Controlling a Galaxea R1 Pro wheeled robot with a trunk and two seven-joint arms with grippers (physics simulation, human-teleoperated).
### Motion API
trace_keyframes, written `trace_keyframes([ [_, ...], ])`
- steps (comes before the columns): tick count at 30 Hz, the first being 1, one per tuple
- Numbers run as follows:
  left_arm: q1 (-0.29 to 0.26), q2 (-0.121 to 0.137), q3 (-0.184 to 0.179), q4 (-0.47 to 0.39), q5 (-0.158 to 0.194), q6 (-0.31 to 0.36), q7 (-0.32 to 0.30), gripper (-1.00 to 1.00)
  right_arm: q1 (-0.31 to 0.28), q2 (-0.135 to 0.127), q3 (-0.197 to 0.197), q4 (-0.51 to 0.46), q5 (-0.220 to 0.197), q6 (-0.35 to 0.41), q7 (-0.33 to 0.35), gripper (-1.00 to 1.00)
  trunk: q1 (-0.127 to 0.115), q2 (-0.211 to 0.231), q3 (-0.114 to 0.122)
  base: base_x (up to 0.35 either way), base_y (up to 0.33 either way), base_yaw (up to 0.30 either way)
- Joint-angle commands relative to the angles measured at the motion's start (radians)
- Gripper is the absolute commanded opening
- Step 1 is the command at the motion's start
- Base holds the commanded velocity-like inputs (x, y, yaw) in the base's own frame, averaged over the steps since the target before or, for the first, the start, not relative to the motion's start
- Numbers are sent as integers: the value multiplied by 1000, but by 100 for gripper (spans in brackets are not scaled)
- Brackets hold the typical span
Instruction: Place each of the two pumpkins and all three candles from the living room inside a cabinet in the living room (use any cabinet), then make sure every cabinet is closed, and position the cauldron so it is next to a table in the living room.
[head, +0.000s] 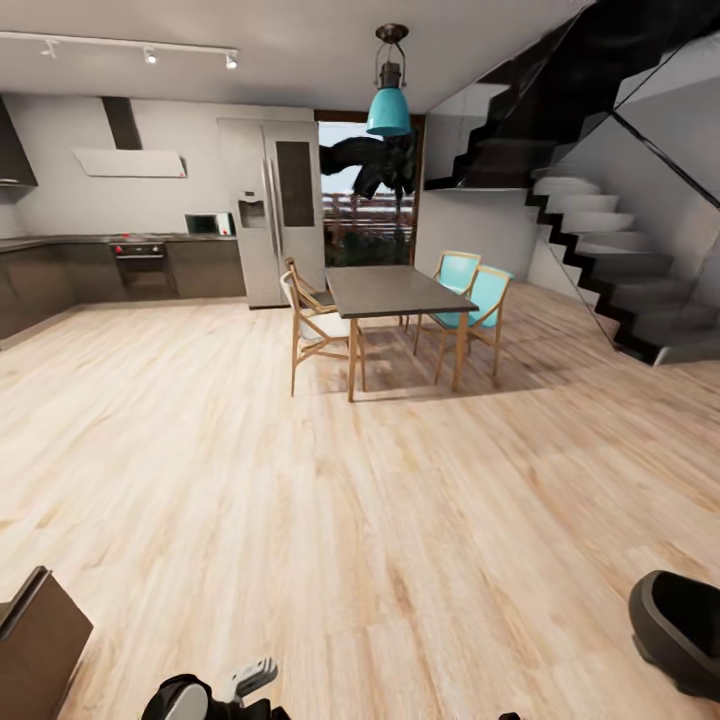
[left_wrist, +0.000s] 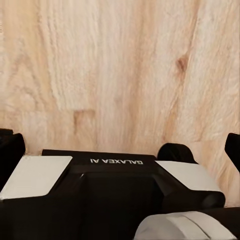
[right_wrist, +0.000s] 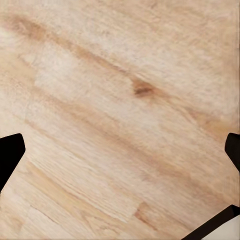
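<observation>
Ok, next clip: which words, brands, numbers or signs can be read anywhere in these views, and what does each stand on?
"GALAXEA AI": white lettering, shown upside down, on the black robot body panel in the left wrist view.
The black microwave and steel fridge dispenser in the head view are too small and blurred to show any text.
Nothing else is readable.

You see a pale, knotty wood-grain floor (head: 380, 520), a dark grey tabletop (head: 385, 290) on light wooden legs, two turquoise chairs (head: 478, 300), a turquoise pendant lamp (head: 389, 110), a silver fridge (head: 272, 210) and a black cauldron (head: 680, 625).
</observation>
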Motion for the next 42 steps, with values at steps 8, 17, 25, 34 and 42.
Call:
trace_keyframes([
  [8,0,0,0,4,-19,-44,-2,100,-1,0,-4,0,0,-1,0,100,0,0,0,86,-26,-211],
  [17,0,0,0,7,-29,-62,-2,100,-1,0,-4,0,-1,-2,0,100,0,0,0,310,-1,-35],
  [25,0,1,0,6,-29,-63,-4,100,-1,0,-4,0,-1,-2,0,100,0,0,0,219,-18,-249],
  [34,0,1,0,6,-29,-62,-7,100,-1,0,-4,0,-1,-2,0,100,0,0,0,10,39,-281],
  [42,0,1,0,6,-29,-61,-7,100,-1,0,-4,0,-1,-2,0,100,0,0,0,29,137,-281],
])
